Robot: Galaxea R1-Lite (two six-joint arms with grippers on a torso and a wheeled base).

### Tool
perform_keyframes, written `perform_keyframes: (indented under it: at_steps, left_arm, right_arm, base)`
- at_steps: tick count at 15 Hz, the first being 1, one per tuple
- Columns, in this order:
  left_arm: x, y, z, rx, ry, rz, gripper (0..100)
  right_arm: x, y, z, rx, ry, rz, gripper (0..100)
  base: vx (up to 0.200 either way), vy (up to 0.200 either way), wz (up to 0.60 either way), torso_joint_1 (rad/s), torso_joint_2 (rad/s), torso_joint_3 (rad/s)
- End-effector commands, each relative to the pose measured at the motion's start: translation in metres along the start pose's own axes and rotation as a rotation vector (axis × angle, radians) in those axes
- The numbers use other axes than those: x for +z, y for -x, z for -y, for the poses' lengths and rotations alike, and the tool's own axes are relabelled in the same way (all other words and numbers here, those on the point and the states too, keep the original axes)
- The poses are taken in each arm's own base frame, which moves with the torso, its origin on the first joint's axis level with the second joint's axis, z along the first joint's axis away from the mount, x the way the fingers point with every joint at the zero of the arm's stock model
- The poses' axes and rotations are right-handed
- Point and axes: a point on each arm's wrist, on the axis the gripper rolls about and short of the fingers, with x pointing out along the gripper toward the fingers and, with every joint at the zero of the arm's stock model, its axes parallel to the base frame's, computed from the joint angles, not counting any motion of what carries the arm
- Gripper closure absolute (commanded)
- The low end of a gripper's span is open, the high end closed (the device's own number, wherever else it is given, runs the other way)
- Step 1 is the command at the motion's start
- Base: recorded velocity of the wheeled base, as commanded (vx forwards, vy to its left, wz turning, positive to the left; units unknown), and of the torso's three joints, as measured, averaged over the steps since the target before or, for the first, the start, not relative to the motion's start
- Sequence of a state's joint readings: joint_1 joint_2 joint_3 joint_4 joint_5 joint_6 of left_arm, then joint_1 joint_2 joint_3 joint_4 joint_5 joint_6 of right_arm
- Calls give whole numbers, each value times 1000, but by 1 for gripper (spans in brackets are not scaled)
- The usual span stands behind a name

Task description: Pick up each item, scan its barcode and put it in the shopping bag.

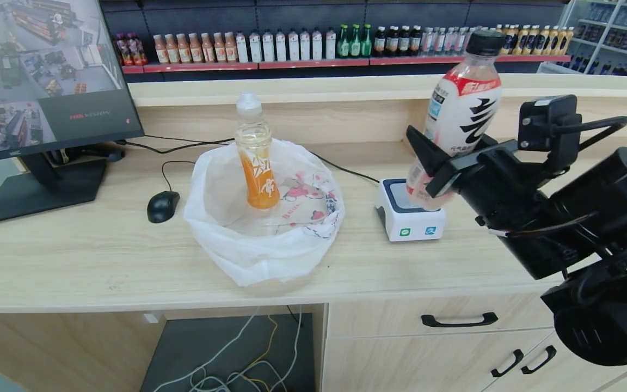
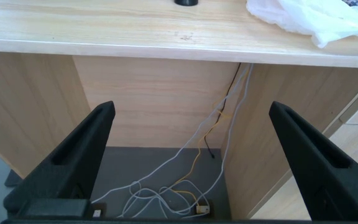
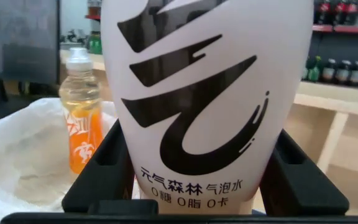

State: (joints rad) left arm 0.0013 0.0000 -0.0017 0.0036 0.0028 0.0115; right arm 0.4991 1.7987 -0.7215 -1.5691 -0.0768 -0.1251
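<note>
A white-labelled drink bottle (image 1: 461,111) with a black cap and pale pink contents is held tilted over the white scanner box (image 1: 409,215) by my right gripper (image 1: 433,163), which is shut on it. Up close, the bottle's label (image 3: 197,106) sits between the dark fingers (image 3: 98,168). An orange drink bottle (image 1: 256,163) stands upright inside the open white shopping bag (image 1: 262,239); the right wrist view has that orange bottle (image 3: 81,118) and the bag (image 3: 17,168) behind. My left gripper (image 2: 191,162) hangs open just above counter height, facing the cable recess.
A monitor (image 1: 41,71) on its stand and a black mouse (image 1: 162,206) sit at the counter's left. Cables run behind the bag. A raised ledge (image 1: 346,87) backs the counter, with drinks shelves beyond. Drawers with black handles (image 1: 459,320) lie under the right side.
</note>
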Motion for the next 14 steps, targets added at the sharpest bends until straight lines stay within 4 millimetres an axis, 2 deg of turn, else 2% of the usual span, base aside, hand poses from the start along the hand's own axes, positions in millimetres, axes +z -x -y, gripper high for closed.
perform_keyframes:
  at_steps: [1, 2, 7, 14]
  left_arm:
    - [0, 0, 0, 1, 1, 0, 0]
    - [0, 0, 0, 1, 1, 0, 0]
    - [0, 0, 0, 1, 1, 0, 0]
    - [0, 0, 0, 1, -1, -1, 0]
  right_arm:
    - [-5, 8, 3, -87, -34, -41, 100]
    - [-4, 7, 4, -93, -34, -36, 100]
    - [-6, -5, 4, -100, -57, -10, 100]
    - [-1, -9, 9, -116, -54, 14, 100]
  base:
    - [0, 0, 0, 0, 0, 0]
    - [0, 0, 0, 0, 0, 0]
    - [0, 200, 0, 2, 1, 0]
    - [0, 200, 0, 0, 2, 3]
